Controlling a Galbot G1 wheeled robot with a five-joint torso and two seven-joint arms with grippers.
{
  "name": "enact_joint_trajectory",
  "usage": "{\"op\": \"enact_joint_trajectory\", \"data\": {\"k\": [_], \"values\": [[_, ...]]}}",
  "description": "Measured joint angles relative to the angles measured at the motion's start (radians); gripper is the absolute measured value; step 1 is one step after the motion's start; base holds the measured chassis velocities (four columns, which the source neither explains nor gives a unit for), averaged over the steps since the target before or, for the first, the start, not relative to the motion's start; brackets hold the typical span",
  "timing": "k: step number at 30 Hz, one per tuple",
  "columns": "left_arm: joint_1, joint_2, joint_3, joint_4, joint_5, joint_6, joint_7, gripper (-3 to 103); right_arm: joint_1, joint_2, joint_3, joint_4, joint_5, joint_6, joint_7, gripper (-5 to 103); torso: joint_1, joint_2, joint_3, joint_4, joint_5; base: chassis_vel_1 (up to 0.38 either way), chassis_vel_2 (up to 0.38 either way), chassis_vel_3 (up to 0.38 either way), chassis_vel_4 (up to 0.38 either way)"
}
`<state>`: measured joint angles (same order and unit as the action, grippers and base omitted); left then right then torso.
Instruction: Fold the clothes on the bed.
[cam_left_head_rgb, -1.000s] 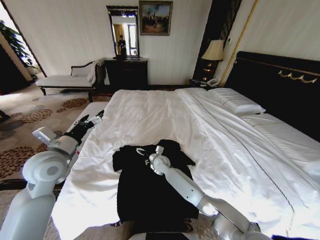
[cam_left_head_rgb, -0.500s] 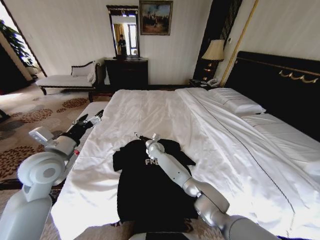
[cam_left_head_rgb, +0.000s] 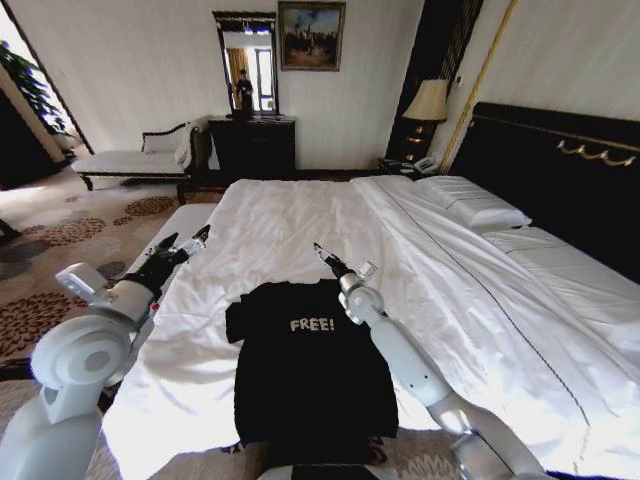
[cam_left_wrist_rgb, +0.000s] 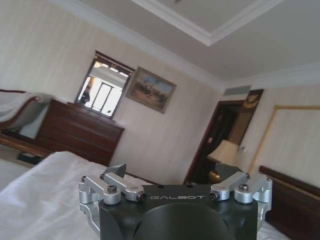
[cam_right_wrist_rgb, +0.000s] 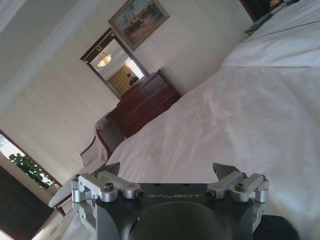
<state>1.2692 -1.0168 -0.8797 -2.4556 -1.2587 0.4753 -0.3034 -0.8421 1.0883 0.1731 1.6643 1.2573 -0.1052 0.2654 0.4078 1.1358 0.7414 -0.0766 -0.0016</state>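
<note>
The black T-shirt (cam_left_head_rgb: 305, 365) lies flat on the near part of the bed (cam_left_head_rgb: 300, 215), chest up, its white lettering facing the ceiling, both short sleeves spread to left and right and its hem at the near edge of the mattress. No fold shows in it, so I judge the folding not yet begun.

The right tool (cam_left_head_rgb: 322, 250) hangs above the white sheet just beyond the collar, apart from the cloth, its fingers spread wide and holding nothing; the right wrist view shows the same wide gap over bare sheet. The left tool (cam_left_head_rgb: 186, 242) hovers off the left edge of the bed, well apart from the left sleeve, also wide and empty.

The risks, as I judge them:
- The cloth is soft and lies tight on a soft white duvet (cam_left_head_rgb: 470, 290), so a pinch at collar or sleeve may gather sheet along with shirt and drag the bedding.
- A grip on one layer only would let the shirt bunch rather than fold.
- The hem sits at the mattress edge, so a pull toward the near side may slide the shirt off.
</note>
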Motion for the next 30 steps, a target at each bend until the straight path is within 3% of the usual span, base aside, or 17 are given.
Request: {"op": "enact_joint_trajectory", "data": {"k": [2,5,9,13,19,30], "values": [[0.046,-0.043,-0.03,-0.044,-0.052,-0.016,0.027,100,-0.117,-0.043,0.087,0.087,0.025,-0.02,0.026,100,0.0,0.0,0.0,0.0001,0.0012,0.0,0.0,0.0,0.0],[0.092,-0.083,-0.048,-0.05,-0.024,-0.024,0.043,100,-0.206,-0.044,0.159,0.144,0.037,-0.037,0.048,100,-0.001,0.0,0.0,0.0011,0.0002,0.0,0.0,0.0,0.0],[0.155,-0.139,-0.077,-0.051,0.006,-0.025,0.044,100,-0.33,0.001,0.236,0.188,0.044,-0.052,0.062,100,0.0,0.0,0.0,0.0013,-0.0001,0.0,0.0,0.0,0.0],[0.207,-0.2,-0.099,-0.05,0.021,-0.01,0.022,100,-0.449,0.092,0.29,0.209,0.055,-0.057,0.068,100,0.0,0.0,0.0,0.001,-0.0001,0.0,0.0,0.0,0.0],[0.215,-0.246,-0.118,-0.048,-0.012,-0.001,0.017,100,-0.494,0.181,0.302,0.198,0.082,-0.057,0.071,100,0.0,0.0,0.0,0.0011,-0.0004,0.0,0.0,0.0,0.0],[0.225,-0.297,-0.134,-0.046,-0.039,0.0,0.013,100,-0.435,0.227,0.303,0.117,0.113,-0.035,0.07,100,0.0,0.0,0.0,0.0012,-0.0003,0.0,0.0,0.0,0.0]]}}
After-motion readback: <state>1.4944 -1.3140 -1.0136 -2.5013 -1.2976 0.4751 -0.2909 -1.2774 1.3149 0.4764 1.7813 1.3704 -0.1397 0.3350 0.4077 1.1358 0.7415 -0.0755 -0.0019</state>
